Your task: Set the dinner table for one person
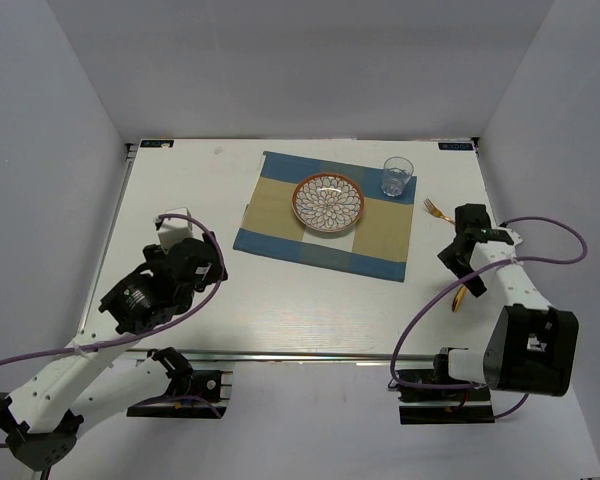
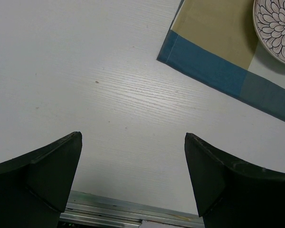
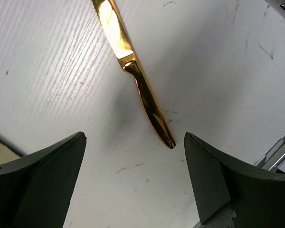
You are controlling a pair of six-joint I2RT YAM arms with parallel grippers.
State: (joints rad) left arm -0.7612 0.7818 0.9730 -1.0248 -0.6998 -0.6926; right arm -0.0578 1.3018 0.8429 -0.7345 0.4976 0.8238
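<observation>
The dinner table (image 1: 300, 310) is a white top with a metal rail at its near edge. A blue-and-tan placemat (image 1: 280, 215) carries a patterned plate (image 1: 328, 202) and a clear glass (image 1: 397, 176). A gold fork (image 1: 438, 209) lies right of the mat. A gold knife (image 3: 133, 71) lies on the table, its handle tip just ahead of my open right gripper (image 3: 134, 135), nearer the right finger (image 3: 213, 185). Only a bit of that knife (image 1: 460, 297) shows in the top view, beside the right gripper (image 1: 463, 270). My left gripper (image 2: 133, 135) hangs open over bare table, holding nothing.
From the left wrist I see the placemat's near left corner (image 2: 213, 66), the plate's edge (image 2: 275, 28) and the table's metal rail (image 2: 123, 209). White walls enclose the table on three sides. Purple cables loop beside both arms.
</observation>
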